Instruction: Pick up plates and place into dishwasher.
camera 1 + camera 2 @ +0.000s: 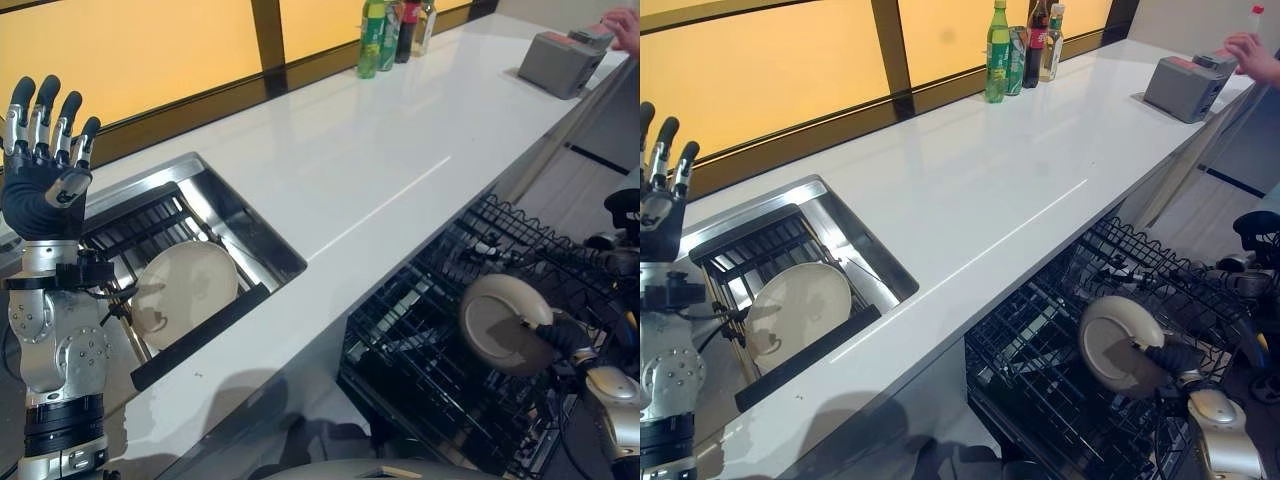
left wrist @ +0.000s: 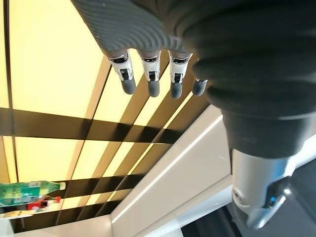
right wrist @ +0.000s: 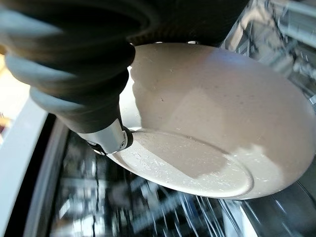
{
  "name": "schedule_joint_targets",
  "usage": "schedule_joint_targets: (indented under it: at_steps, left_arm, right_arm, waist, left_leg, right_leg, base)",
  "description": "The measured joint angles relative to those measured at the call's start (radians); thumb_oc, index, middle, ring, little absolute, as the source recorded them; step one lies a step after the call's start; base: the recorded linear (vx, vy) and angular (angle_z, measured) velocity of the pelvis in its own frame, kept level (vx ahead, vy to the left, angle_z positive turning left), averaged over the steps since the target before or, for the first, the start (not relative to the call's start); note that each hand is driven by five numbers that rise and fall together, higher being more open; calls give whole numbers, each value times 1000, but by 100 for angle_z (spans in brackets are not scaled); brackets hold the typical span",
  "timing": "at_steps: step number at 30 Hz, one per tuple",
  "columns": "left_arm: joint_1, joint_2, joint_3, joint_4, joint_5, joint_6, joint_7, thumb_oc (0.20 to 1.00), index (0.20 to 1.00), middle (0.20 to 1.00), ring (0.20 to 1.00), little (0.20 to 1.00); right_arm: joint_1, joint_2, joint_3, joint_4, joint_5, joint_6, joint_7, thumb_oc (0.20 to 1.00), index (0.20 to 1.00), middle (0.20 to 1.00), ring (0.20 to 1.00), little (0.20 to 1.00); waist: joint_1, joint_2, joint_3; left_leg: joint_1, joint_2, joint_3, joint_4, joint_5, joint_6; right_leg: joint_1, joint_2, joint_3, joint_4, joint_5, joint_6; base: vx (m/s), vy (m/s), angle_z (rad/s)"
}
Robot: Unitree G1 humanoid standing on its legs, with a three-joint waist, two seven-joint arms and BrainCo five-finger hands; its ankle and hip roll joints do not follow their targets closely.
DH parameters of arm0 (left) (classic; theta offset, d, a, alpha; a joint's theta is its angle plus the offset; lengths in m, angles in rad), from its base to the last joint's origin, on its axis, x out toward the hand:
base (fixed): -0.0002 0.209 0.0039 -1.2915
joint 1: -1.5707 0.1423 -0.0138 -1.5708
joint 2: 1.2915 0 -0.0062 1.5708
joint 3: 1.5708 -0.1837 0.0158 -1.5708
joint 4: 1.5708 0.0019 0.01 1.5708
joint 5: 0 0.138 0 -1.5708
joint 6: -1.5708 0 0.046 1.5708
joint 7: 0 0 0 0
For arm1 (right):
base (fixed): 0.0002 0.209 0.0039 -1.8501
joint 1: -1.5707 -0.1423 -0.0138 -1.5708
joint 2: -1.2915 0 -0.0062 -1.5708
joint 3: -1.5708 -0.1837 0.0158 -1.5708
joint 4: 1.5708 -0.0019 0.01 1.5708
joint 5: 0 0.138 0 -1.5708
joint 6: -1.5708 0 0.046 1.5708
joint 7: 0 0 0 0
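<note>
From the left eye view, the left hand [image 1: 45,150] is held up high beside the sink [image 1: 230,215], its fingers straight and holding nothing. Down in the sink a pale plate [image 1: 183,291] leans in a dark rack [image 1: 130,235]. That plate has not been picked up yet. Low on the right, the right hand [image 1: 565,335] holds a second plate [image 1: 503,322] on its edge over the dishwasher rack [image 1: 420,340], which is pulled out below the white counter [image 1: 400,160].

From the right eye view, the held plate [image 1: 1118,345] is tipped up above the black wires, and it looks like it is not set down in them yet. Bottles [image 1: 1020,40] stand at the far end of the counter, well apart from the work. A grey box [image 1: 1185,88] sits there too, and a person's hand [image 1: 1255,55] touches it. The counter edge runs just beside the open rack, so the plate has to stay clear of it. The rack itself has lots of open room.

From the left wrist view, the fingers [image 2: 150,79] hang straight, with the yellow window [image 2: 44,59] past them.

From the right wrist view, the thumb [image 3: 111,140] presses on the plate's rim [image 3: 163,168], so this hand is gripping the plate. Wires of the rack show below.

One plate is nearly in, it seems. One plate is left in the sink.
</note>
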Motion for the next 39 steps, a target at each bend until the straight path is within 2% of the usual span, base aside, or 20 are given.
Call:
schedule_joint_targets:
  at_steps: [4, 11, 15, 22, 33, 39]
  left_arm:
    - [0, 4, 0, 1, 1, 0, 0, 1000, 1000, 1000, 1000, 1000]
    - [-1, 5, -2, 6, 1, -2, 1, 1000, 1000, 1000, 1000, 1000]
    - [-1, 5, -2, 12, -1, -2, 2, 1000, 1000, 1000, 1000, 1000]
    - [-1, 5, -1, 47, -3, -3, -5, 1000, 1000, 1000, 1000, 1000]
    - [-1, 5, -1, 47, -5, -3, -26, 1000, 1000, 1000, 1000, 1000]
    - [-1, 5, -1, 47, -5, -3, -29, 1000, 1000, 1000, 1000, 1000]
  right_arm:
    - [-9, -2, 56, 35, 0, -21, 70, 200, 200, 200, 200, 200]
    - [-83, -47, 59, 50, 23, -72, 133, 200, 200, 200, 200, 200]
    - [-125, -85, 59, 54, 39, -83, 140, 200, 200, 200, 200, 200]
    - [-167, -100, 57, 56, 62, -95, 178, 200, 200, 200, 200, 200]
    - [-163, -121, 99, 86, 55, -101, 355, 200, 200, 200, 200, 200]
    - [-138, -158, 151, 100, -24, -114, 463, 200, 200, 200, 200, 200]
  waist:
    - [5, -7, 13]
    - [27, -9, 15]
    - [32, -9, 15]
    - [33, -9, 14]
    - [31, -6, 12]
    - [31, -6, 11]
  left_leg:
    - [12, -1, -9, 1, 0, 0]
    - [12, -3, -17, 4, 0, 1]
    - [17, -2, -26, 4, 1, 0]
    - [28, 0, -29, -3, 0, 1]
    - [29, -1, -43, 7, 1, 0]
    - [29, -1, -43, 7, 1, 0]
  right_leg:
    - [18, -4, -7, -1, -2, -2]
    - [30, -9, -15, -14, 7, -5]
    - [36, -9, -24, -16, 11, 0]
    - [57, -11, -34, -22, 4, -5]
    - [62, -11, -40, -21, 8, -1]
    - [65, -12, -40, -20, 4, -7]
  base:
    - [33, 6, 6]
    - [12, 6, 4]
    - [35, 8, 8]
    - [23, 1, 2]
    - [5, -2, 1]
    - [0, 0, 0]
